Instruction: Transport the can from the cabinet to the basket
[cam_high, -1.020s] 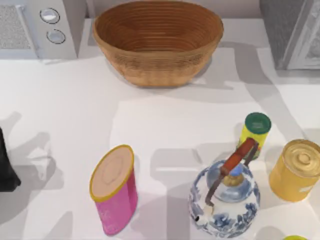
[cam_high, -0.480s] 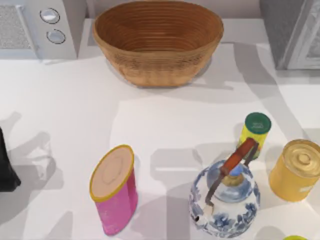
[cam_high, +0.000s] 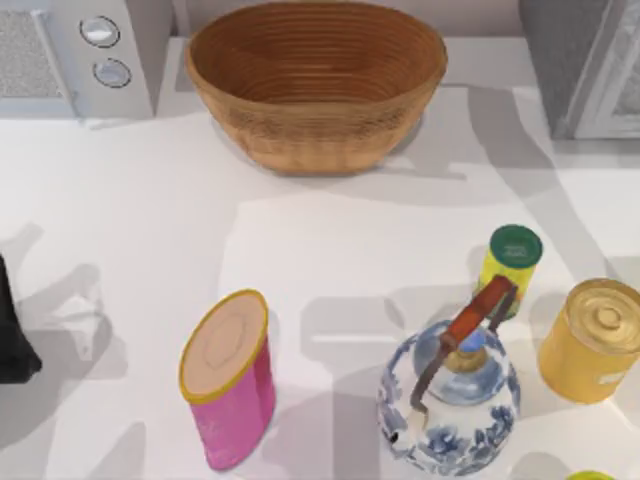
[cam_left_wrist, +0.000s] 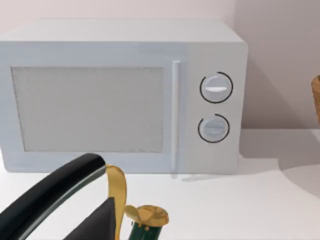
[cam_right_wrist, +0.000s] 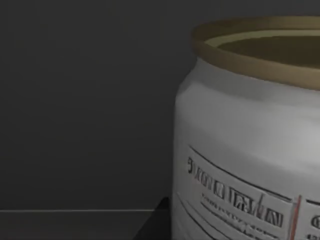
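Where shadow falls, can (cam_right_wrist: 245, 145) close.

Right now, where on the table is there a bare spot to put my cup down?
The big bare patch is mid-table, between the basket, the microwave and the pink canister. The right front is crowded: kettle, green-lidded can and yellow tin stand close together.

light grey microwave (cam_high: 75, 55) with two round knobs at the table's far left corner, pink canister (cam_high: 229, 378) with yellow rim near front centre, blue-and-white teapot (cam_high: 448, 392) to its right, green-lidded yellow bottle (cam_high: 510, 262) just behind the teapot, yellow tin (cam_high: 592, 340) with gold lid at right
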